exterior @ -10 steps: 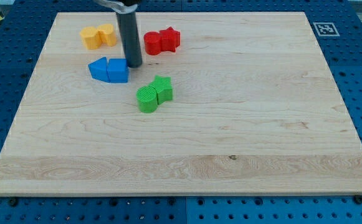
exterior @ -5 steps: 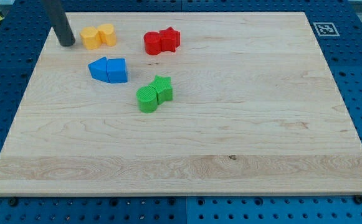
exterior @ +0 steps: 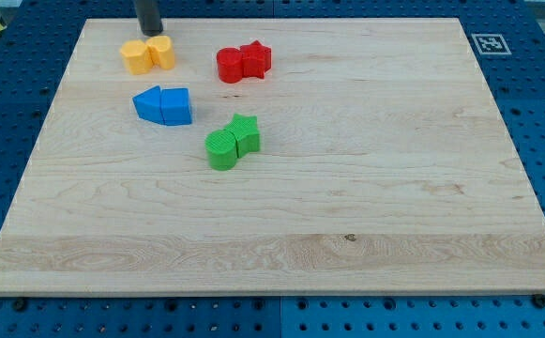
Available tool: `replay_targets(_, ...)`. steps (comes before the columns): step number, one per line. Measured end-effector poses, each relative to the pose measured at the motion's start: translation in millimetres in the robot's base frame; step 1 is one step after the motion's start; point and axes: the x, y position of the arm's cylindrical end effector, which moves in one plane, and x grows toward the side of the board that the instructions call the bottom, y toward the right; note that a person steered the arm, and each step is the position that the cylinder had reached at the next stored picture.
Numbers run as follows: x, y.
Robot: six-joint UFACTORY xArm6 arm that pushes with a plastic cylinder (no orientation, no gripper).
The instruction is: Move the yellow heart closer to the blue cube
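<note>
Blue cube (exterior: 176,106) sits farther up the view than the green blocks; straight toward the top lie the yellow heart (exterior: 161,52) and its yellow neighbour (exterior: 136,56), touching. Just beyond the heart stands my tip (exterior: 149,31) (a bare rod, no fingers), so pushing bottomward suits.

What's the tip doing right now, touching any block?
My tip: holds nothing, just above the yellow blocks at the view's top; contact cannot be told.
</note>
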Motion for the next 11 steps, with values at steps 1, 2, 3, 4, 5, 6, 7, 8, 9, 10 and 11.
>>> replay_targets(1,-0.1,-27.5)
replay_targets(2,8.8,-46.1)
replay_targets(3,21.3,-38.8)
replay_targets(4,21.3,-36.6)
replay_targets(5,31.2,-31.1)
replay_targets(6,36.5,-2.4)
replay_targets(7,36.7,21.1)
replay_targets(8,50.4,28.7)
replay_targets(9,74.3,35.1)
replay_targets(10,91.0,46.6)
replay_targets(11,85.4,50.2)
